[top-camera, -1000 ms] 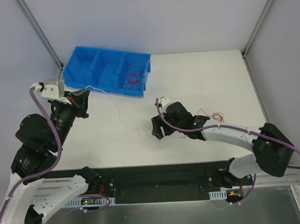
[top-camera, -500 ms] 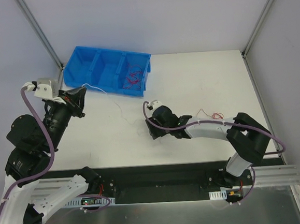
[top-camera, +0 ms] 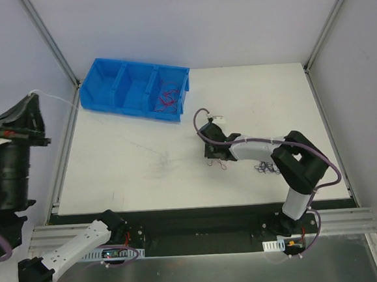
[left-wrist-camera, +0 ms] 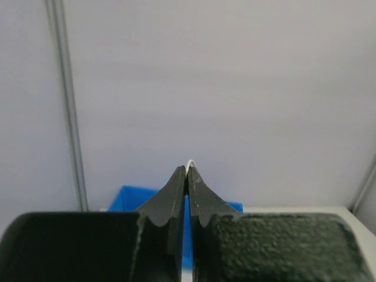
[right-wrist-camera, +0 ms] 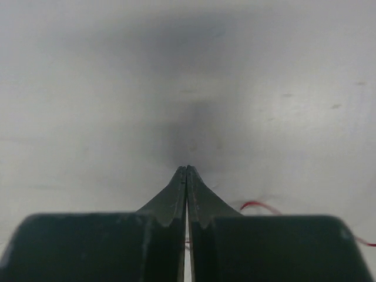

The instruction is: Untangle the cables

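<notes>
My left gripper [top-camera: 33,96] is raised at the far left, beyond the table's edge, and is shut on a thin white cable [top-camera: 61,100] that trails toward the blue bin [top-camera: 115,78]. In the left wrist view the white cable [left-wrist-camera: 190,162] loops out at the closed fingertips. My right gripper [top-camera: 211,154] is low on the table's middle, jaws shut. A red cable [right-wrist-camera: 257,205] curls just right of its fingers [right-wrist-camera: 202,197], and no cable shows at the tips. Small curly cables [top-camera: 222,164] lie beside it. A dark purple bunch [top-camera: 266,168] lies further right.
The blue bin's right compartment holds more red cables [top-camera: 167,98]. Metal frame posts [top-camera: 50,41] rise at the table's back corners. The right arm's elbow [top-camera: 300,155] is folded over the table's right side.
The left arm swung up and left, off the table, pulling the white cable with it. The right gripper went from open to shut and shifted slightly right as its arm folded in.
</notes>
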Motion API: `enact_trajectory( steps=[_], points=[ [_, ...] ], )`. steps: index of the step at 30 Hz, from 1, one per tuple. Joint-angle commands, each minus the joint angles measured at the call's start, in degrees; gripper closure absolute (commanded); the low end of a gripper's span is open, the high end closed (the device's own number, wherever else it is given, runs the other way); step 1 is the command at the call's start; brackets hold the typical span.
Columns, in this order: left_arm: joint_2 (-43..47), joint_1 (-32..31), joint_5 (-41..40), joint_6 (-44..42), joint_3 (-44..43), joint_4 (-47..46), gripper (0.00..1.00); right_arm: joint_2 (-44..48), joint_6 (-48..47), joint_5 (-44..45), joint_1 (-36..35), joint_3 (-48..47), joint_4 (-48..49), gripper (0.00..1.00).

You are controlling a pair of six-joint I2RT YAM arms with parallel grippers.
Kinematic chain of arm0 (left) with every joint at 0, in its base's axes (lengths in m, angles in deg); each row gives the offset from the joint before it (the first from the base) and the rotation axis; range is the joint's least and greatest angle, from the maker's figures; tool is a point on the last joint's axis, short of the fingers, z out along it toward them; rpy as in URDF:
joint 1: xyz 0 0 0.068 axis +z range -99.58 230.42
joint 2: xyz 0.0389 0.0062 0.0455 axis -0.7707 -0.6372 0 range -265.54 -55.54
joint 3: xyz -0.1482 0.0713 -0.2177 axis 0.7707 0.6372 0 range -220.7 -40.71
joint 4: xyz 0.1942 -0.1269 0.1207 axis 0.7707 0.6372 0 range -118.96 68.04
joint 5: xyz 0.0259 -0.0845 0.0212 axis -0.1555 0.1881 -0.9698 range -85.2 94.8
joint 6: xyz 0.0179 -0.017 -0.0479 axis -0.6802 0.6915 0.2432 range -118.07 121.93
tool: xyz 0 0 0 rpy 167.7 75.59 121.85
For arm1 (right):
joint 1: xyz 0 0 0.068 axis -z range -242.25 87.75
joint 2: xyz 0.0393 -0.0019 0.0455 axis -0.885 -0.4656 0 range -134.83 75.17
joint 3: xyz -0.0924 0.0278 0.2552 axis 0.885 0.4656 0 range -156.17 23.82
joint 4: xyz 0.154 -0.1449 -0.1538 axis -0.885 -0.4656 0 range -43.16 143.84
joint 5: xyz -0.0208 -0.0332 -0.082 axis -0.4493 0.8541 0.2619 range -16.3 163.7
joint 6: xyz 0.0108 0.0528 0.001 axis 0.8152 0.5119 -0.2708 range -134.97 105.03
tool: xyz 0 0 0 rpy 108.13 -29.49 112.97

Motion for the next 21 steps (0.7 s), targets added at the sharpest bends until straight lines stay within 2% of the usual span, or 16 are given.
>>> enact_trajectory(
  steps=[1,5,7,9,10,12,13,15,17,19,21],
  points=[
    [2.5,-0.5,-6.0,-7.4,-2.0,-9.1,1.0,6.6,10.6,4.6,9.8,5.6,-3.8,0.99],
    [2.9,-0.5,-4.8,-4.3,2.3,-9.1,1.0,12.0,11.8,1.1,18.0,10.3,-0.6,0.99],
    [3.1,-0.5,-2.9,-1.8,5.0,-9.0,1.0,13.9,3.1,-3.2,18.0,10.0,3.5,0.99],
    [2.8,-0.5,-1.0,0.2,6.8,-8.4,1.0,16.0,-3.9,-5.0,17.0,8.2,2.1,0.97],
    [2.4,-0.5,-0.3,1.1,7.4,-8.4,1.0,16.8,-10.0,-8.2,15.9,8.1,3.7,0.89],
    [2.0,-0.5,1.1,2.3,8.0,-8.1,1.0,16.9,-16.4,-20.8,14.2,6.9,7.5,0.72],
    [1.6,-0.5,1.4,2.4,8.2,-8.0,1.0,16.3,-18.4,-24.4,12.2,6.0,8.2,0.6],
    [1.5,-0.5,1.8,2.7,8.1,-8.0,1.0,14.4,-22.0,-28.7,6.9,3.7,9.3,0.4],
    [1.1,-0.5,2.0,2.7,7.6,-7.8,1.0,11.1,-23.1,-31.3,1.1,1.4,10.9,0.26],
    [1.0,-0.5,2.5,2.8,7.2,-7.6,1.0,7.4,-25.2,-32.6,-3.8,-1.7,11.3,0.18],
    [0.8,-0.5,2.5,3.2,6.6,-6.7,1.0,4.0,-26.4,-33.2,-7.9,-4.4,11.2,0.16]
  ],
)
